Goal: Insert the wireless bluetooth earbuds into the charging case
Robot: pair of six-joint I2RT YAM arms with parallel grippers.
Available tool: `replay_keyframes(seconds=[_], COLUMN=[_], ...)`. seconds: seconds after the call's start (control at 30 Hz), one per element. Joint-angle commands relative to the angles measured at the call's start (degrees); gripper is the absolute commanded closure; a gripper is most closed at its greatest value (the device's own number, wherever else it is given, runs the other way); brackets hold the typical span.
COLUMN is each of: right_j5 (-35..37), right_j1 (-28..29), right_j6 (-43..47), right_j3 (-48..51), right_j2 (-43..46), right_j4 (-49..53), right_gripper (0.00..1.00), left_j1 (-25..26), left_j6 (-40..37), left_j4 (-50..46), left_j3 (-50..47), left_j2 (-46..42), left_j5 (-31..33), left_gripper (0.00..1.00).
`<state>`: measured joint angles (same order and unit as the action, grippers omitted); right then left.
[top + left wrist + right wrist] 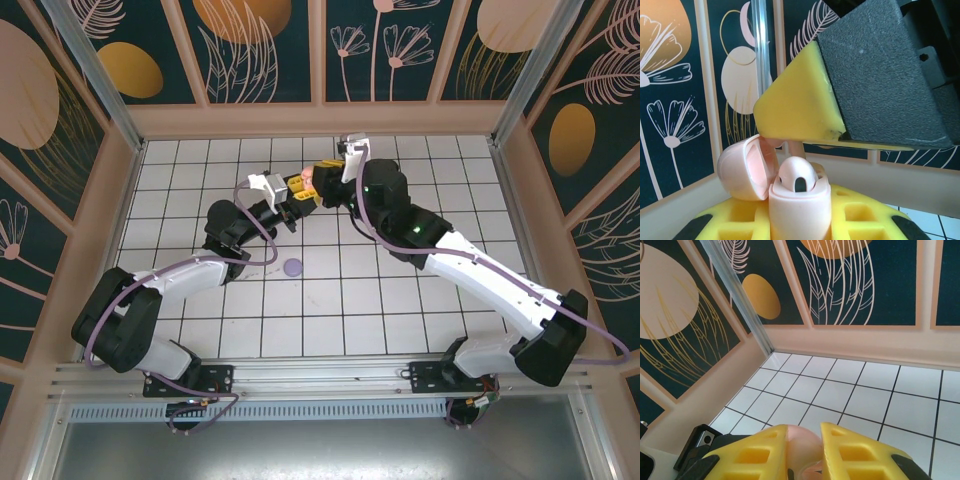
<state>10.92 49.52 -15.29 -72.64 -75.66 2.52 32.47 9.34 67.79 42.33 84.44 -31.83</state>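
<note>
Pink case (800,210), lid (747,167) open, pinched upright in left claw (800,222); one earbud (797,175) seated. Right claw (804,454) part open around pink piece (804,440), likely second earbud, just above case mouth; we judged straight descent needed.

From above, the pink blob (308,176) between the left gripper (297,187) and the right gripper (324,172) is too small to make out; in the left wrist view the pink case (800,212) is cut off at 6 o'clock and hides the middle of the yellow fingers (875,220) behind it; the earbud (796,175) shows its head alone; in the right wrist view a pink piece (803,447) sits between yellow pads (775,440), mostly hidden and cut off at 6 o'clock; earbud or case, unclear.
</note>
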Motion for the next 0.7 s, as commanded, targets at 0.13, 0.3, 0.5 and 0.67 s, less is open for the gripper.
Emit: replay_keyframes(seconds=[0.13,0.3,0.5,0.67], right_j5=[-1.8,0.3,2.2,2.6], right_j1=[2.3,2.3,2.3,2.1], right_j6=[0.2,-1.6,-2.8,-3.6], right_j3=[0.0,-1.7,-4.5,-6.2], right_j2=[-2.3,-2.6,-3.1,-3.5], right_j4=[6.0,6.3,7.0,7.6], right_gripper=[0.77,0.67,0.61,0.52], left_j1=[0.5,0.5,0.5,0.5], left_j6=[0.4,0.4,0.5,0.6], left_j4=[5.2,5.1,4.9,4.7], left_j3=[1.5,1.4,1.3,1.1], left_j2=[-1.4,-1.4,-1.5,-1.6], left_j5=[0.1,0.3,0.2,0.3], left_gripper=[1.00,1.00,1.00,1.00])
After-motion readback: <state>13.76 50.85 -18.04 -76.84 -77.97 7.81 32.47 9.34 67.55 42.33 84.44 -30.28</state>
